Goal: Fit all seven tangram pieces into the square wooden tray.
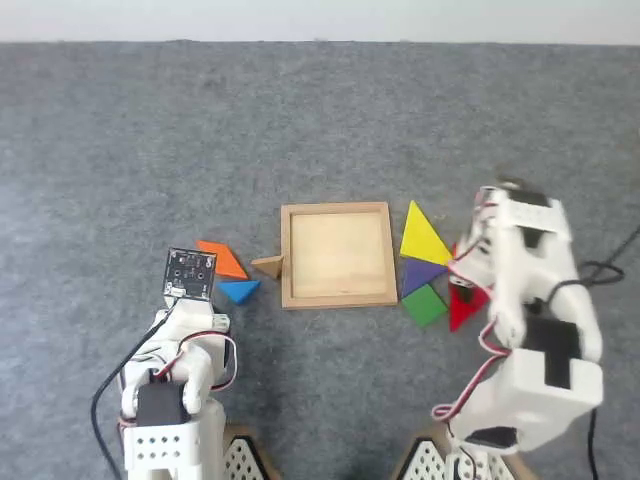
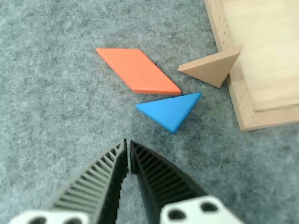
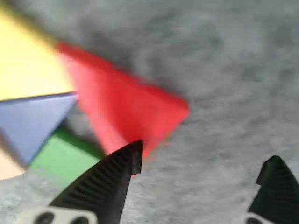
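Observation:
The square wooden tray [image 1: 337,297] lies mid-table with nothing inside. To its left lie an orange parallelogram [image 1: 223,259], a blue triangle [image 1: 239,290] and a tan triangle [image 1: 269,265] whose tip rests on the tray's rim [image 2: 233,70]. To its right sit a yellow triangle [image 1: 422,237], a purple triangle [image 1: 420,273], a green square [image 1: 424,304] and a red triangle [image 1: 467,303]. My left gripper [image 2: 128,143] is shut with nothing held, just short of the blue triangle [image 2: 170,110]. My right gripper [image 3: 205,161] is open, low over the edge of the red triangle [image 3: 121,109].
Grey carpet covers the table. Both arm bases stand at the near edge, the left arm [image 1: 175,390] and the right arm [image 1: 530,330]. A cable [image 1: 610,262] trails at the far right. Open carpet lies beyond the tray.

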`<state>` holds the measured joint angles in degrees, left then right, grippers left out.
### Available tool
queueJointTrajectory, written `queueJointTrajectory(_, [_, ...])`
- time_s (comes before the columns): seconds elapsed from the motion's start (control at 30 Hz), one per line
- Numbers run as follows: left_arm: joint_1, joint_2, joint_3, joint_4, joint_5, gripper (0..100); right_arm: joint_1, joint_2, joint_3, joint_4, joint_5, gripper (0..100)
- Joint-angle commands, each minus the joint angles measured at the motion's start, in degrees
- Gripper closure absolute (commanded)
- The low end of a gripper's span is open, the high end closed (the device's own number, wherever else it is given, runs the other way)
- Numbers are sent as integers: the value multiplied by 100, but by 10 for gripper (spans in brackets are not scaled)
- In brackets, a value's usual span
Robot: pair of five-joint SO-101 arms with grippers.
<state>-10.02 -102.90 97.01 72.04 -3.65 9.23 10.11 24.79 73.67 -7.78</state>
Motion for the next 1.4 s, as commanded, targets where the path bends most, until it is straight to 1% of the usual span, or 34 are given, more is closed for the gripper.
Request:
queueJointTrajectory(0.0, [-26,-114,-48,26,44,986,523,-119,9,57,70,601])
queueJointTrajectory(0.1, [-26,-114,-48,26,44,986,593,-198,299,-48,255,601])
queueJointTrajectory(0.23, [-26,-114,-48,26,44,986,637,-154,554,-497,369,601])
queueJointTrajectory(0.33, [-26,-114,-48,26,44,986,479,-154,563,-699,369,603])
queueJointTrajectory(0.6, [-26,-114,-48,26,44,986,-884,-154,167,-637,334,603])
queueJointTrajectory(0.9, [-26,-114,-48,26,44,986,-2185,-154,-457,-637,334,604])
queueJointTrajectory(1.0, [-26,-114,-48,26,44,986,-2484,-215,-598,-629,325,604])
queueJointTrajectory(1.1, [-26,-114,-48,26,44,986,-2457,-303,-747,-488,325,604])
queueJointTrajectory(1.23, [-26,-114,-48,26,44,986,-2053,-796,-985,110,352,602])
queueJointTrajectory(1.37, [-26,-114,-48,26,44,986,-1596,-1587,-774,259,440,603])
